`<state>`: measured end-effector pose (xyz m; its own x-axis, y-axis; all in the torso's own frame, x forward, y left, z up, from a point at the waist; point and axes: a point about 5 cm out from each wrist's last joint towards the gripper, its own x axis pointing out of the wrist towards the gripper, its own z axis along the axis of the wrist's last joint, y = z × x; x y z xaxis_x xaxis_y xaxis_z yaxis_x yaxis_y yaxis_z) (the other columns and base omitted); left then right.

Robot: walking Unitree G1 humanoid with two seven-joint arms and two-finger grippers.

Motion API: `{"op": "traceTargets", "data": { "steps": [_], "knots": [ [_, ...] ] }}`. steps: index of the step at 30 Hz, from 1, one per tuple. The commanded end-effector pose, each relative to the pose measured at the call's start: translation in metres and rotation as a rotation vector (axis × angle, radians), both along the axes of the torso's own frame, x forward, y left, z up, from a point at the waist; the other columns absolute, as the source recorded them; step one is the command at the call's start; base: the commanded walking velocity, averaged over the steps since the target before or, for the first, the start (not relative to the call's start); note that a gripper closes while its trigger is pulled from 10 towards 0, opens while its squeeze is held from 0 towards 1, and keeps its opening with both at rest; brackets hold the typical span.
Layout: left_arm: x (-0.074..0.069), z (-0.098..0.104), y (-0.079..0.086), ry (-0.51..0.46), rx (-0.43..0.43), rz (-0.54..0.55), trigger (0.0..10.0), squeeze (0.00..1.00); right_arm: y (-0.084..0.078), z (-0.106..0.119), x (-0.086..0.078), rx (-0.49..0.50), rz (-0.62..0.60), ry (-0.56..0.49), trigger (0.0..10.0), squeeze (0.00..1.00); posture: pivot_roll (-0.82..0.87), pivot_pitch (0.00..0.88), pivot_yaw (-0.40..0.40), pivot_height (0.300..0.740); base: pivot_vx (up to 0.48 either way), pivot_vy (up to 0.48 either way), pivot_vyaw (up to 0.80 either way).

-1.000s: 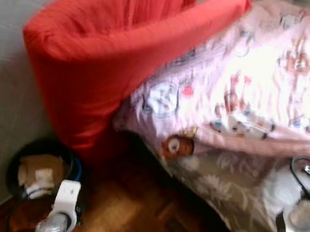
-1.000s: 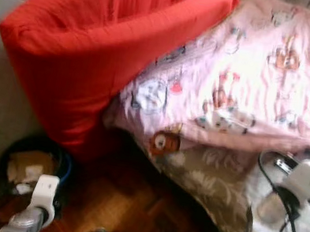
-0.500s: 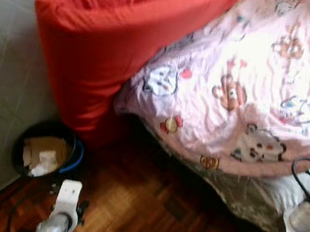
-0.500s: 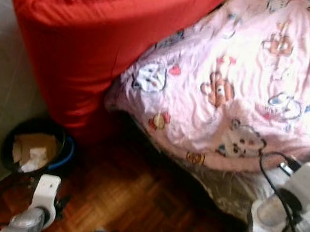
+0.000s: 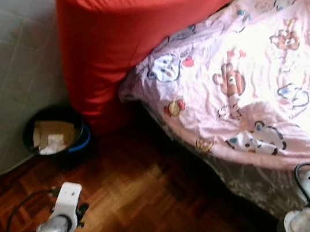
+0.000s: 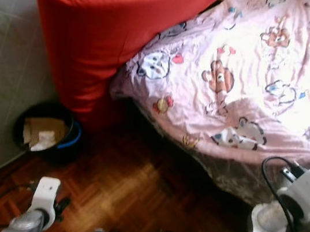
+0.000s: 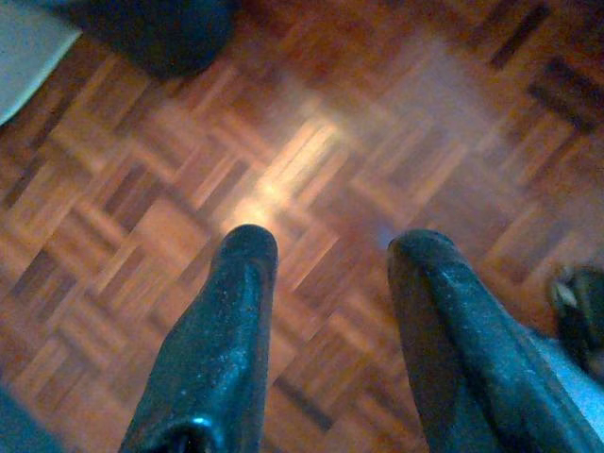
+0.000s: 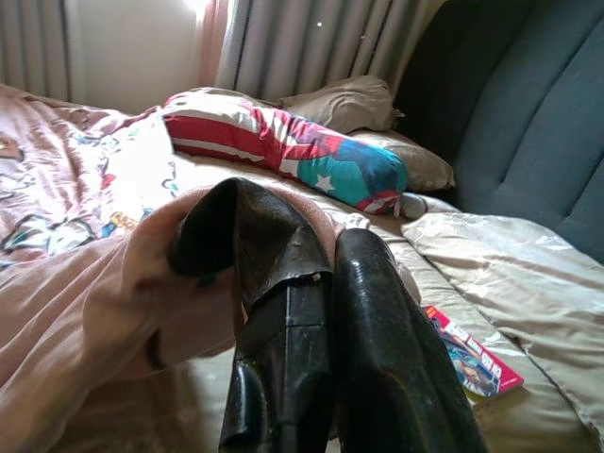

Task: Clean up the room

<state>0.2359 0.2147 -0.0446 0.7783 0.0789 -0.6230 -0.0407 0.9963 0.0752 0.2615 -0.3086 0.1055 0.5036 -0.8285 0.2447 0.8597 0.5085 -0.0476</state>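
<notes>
A pink cartoon-print blanket (image 5: 254, 78) is spread over the bed, its front edge hanging above the bed's side. A big red cushion (image 5: 114, 34) leans against the bed's left corner. In the right wrist view my right gripper (image 8: 302, 226) is shut on a fold of the pink blanket (image 8: 104, 283), which wraps over one fingertip. My right arm (image 5: 301, 231) is at the bed's near edge. In the left wrist view my left gripper (image 7: 330, 245) hangs open over bare parquet (image 7: 283, 179). My left wrist (image 5: 66, 205) is low at the front.
A dark bin (image 5: 55, 136) with paper scraps stands on the floor by the cushion, next to a grey quilted surface (image 5: 10, 71). At the bed's head lie a striped star-print pillow (image 8: 283, 146), beige pillows (image 8: 349, 99) and a magazine (image 8: 472, 354).
The whole view has shifted, so more parquet shows in front of the bed. The blanket's front edge lies nearer the bed's front edge than a second ago.
</notes>
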Motion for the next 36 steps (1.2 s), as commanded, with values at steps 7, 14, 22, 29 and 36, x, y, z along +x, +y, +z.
{"op": "traceTargets", "data": {
  "steps": [7,14,22,29,36],
  "knots": [
    [-0.013,-0.009,0.001,0.058,0.004,-0.009,10.0,0.00,-0.001,-0.019,-0.016,0.074,-0.043,0.063,10.0,0.00,-0.01,0.231,0.089,0.740,-0.184,0.000,0.00],
    [-0.013,-0.009,-0.001,0.056,0.006,-0.008,10.0,0.00,-0.014,-0.038,-0.036,0.138,-0.165,0.129,10.0,0.00,-0.01,0.228,0.087,0.740,0.000,0.000,0.00],
    [-0.013,-0.010,-0.004,0.057,0.001,-0.015,10.0,0.00,-0.009,-0.071,-0.041,0.287,-0.125,0.240,10.0,0.00,-0.01,0.228,0.083,0.740,0.000,0.000,0.00],
    [-0.015,-0.011,-0.003,0.060,0.001,-0.012,10.0,0.00,-0.009,-0.089,-0.049,0.340,-0.156,0.315,10.0,0.00,-0.01,0.233,0.082,0.740,0.000,0.000,0.00],
    [-0.016,-0.012,-0.002,0.069,-0.001,-0.018,10.0,0.00,-0.010,-0.090,-0.049,0.340,-0.151,0.321,10.0,1.00,-0.01,0.233,0.084,0.740,0.000,0.000,0.00]
  ]
}}
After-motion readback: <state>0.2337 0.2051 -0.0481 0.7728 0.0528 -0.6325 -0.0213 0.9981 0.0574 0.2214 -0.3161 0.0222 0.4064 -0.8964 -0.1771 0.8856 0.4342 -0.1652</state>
